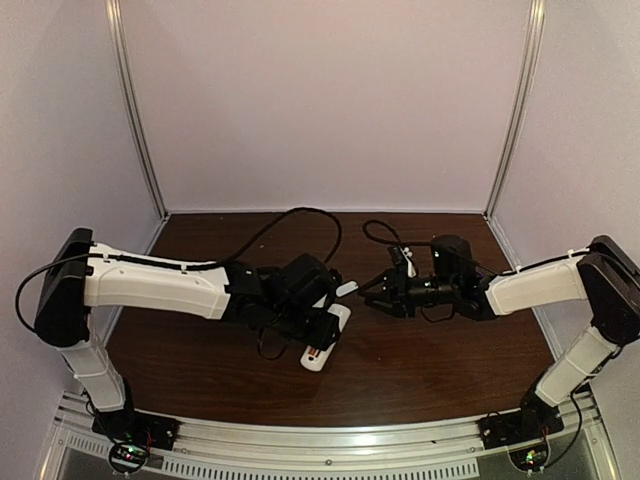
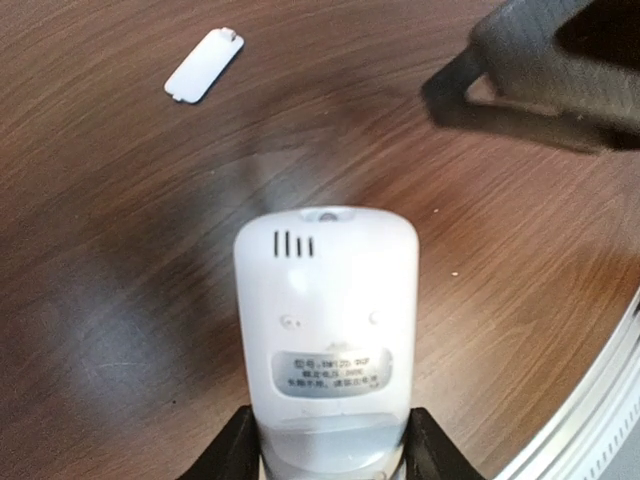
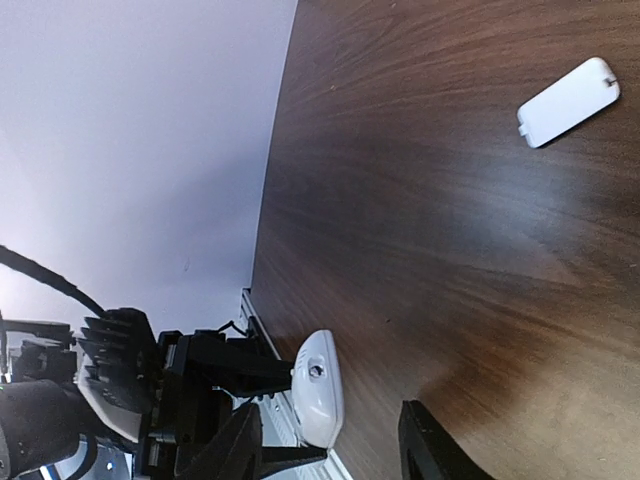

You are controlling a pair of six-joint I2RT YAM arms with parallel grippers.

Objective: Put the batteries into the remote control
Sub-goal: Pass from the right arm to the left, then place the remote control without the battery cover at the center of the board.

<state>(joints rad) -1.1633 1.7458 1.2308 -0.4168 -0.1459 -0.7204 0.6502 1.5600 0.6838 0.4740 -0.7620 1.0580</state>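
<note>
Remote control (image 2: 325, 330) lies back up, bay end clamped between the left gripper (image 2: 330, 452) fingers. Its long axis runs straight out from them, and the vented end points toward the right gripper (image 3: 335, 450), whose fingers are spread with nothing between. The orange-red batteries (image 1: 315, 353) seem to sit in the bay by the left fingers, seating unclear. Loading looks nearly done; next probably calls for fetching the loose cover (image 2: 203, 65), well beyond the fingertips.

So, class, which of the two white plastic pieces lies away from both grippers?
The small flat cover, alone on the wood; the bigger remote sits gripped in the left gripper.
</note>
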